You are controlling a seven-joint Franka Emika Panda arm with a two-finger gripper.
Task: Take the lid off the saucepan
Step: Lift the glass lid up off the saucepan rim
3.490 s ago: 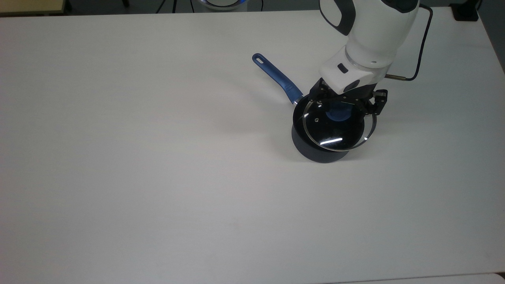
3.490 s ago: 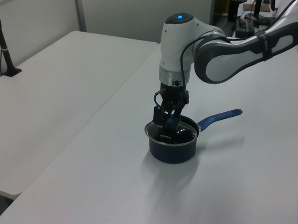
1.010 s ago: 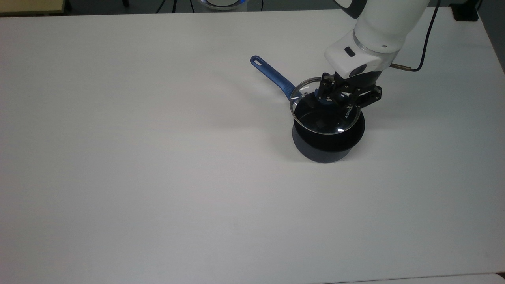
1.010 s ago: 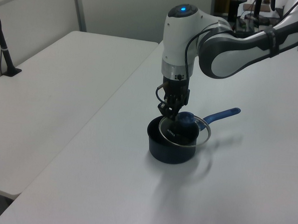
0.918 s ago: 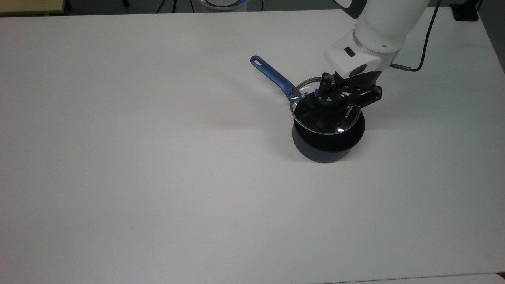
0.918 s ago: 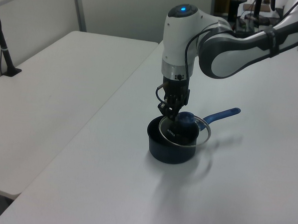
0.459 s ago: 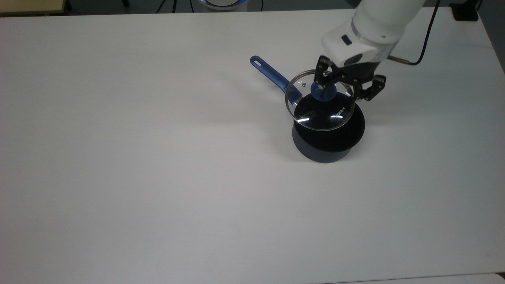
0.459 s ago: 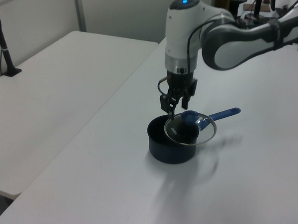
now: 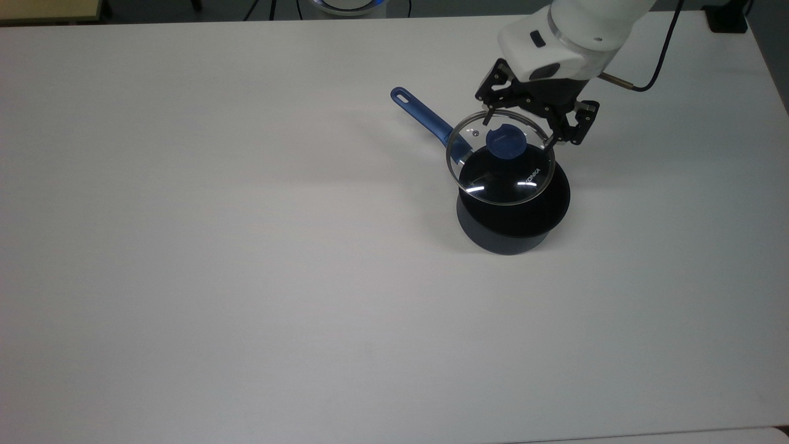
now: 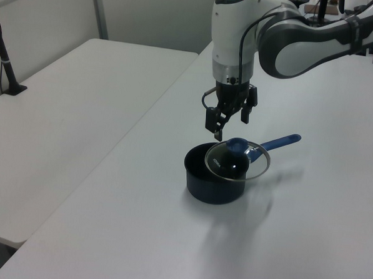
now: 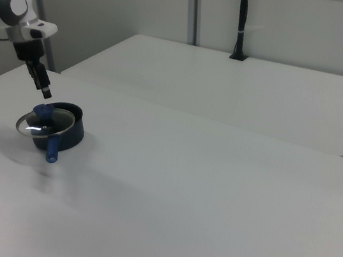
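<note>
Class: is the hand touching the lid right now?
Apart. In the left view the open hand hangs above the lid, with bare table visible between its fingertips and the blue knob.
</note>
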